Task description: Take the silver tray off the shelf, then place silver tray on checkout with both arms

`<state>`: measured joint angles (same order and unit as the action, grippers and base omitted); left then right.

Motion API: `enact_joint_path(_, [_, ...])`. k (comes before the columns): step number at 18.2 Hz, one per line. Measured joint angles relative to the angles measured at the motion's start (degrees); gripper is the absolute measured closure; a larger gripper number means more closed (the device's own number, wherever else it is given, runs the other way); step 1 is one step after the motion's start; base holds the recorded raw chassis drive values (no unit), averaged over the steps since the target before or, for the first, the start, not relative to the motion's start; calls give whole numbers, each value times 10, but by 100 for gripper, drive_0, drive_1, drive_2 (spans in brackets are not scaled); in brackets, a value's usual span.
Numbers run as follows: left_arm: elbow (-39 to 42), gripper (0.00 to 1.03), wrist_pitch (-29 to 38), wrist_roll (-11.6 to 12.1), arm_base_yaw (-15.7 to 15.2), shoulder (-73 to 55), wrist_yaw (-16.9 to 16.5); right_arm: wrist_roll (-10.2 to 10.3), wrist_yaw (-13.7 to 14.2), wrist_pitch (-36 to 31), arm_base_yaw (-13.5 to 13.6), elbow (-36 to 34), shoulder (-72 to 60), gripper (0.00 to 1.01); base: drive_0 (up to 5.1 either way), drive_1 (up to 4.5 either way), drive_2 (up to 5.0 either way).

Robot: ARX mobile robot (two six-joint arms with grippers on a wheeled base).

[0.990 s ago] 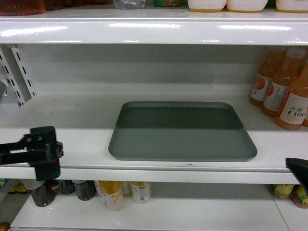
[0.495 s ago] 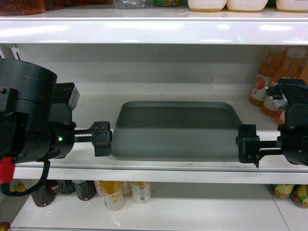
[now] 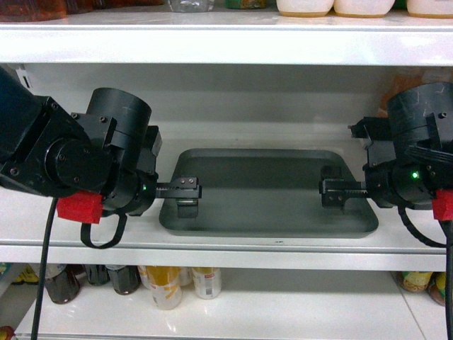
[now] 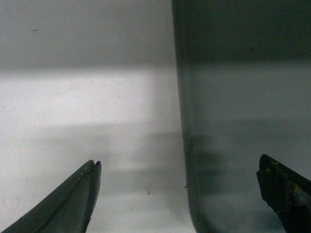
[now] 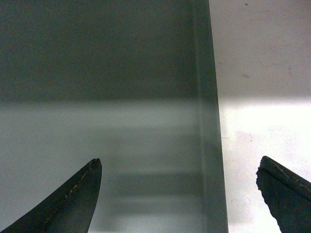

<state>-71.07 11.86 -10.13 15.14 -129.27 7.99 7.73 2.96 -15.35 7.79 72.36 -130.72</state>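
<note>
White store shelving fills the head view, and the silver tray [image 3: 267,191] lies flat on the middle shelf [image 3: 212,249], just back from its thick front edge, with juice bottles [image 3: 396,95] at about 2 o'clock from it, partly hidden by the right arm.

Nearest the wrist cameras, each pincer stands with its fingers wide apart, straddling a short edge of the tray. The left pincer [image 4: 180,194] has one finger over bare shelf and the other over the tray floor, with the rim running between them; the right pincer [image 5: 180,194] mirrors this at the opposite edge. In the head view they sit at 9 and 3 o'clock of the tray.

To do this grasp well, I judge both arms should drop together until the lower finger slides under the rim, then close at matching depth. Uneven bite would likely tilt the tray on lifting. Further back, the upper shelf board hangs low, so the lift should stay shallow before drawing outward.
</note>
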Motion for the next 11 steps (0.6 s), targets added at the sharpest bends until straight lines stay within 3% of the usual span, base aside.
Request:
enact_joint_path(3, [-37,5,-39,-12,-4,-21,-2,2,7,45,-4,66,-40,3,0,0,0])
enact_joint_path(8, [-72,5,-80,-34,-6,-44,-19,-10,14,76,-7,105,-71,6,0,0,0])
enact_joint_path(10, [-86,5,-104,-35,-6,-49,-35,-16,7,86,-7,109,-73,33,0,0,0])
enact_joint_path(11, [-87,6,-107,-35,-5,-49,-40,-18,7,90,-7,110,-73,40,0,0,0])
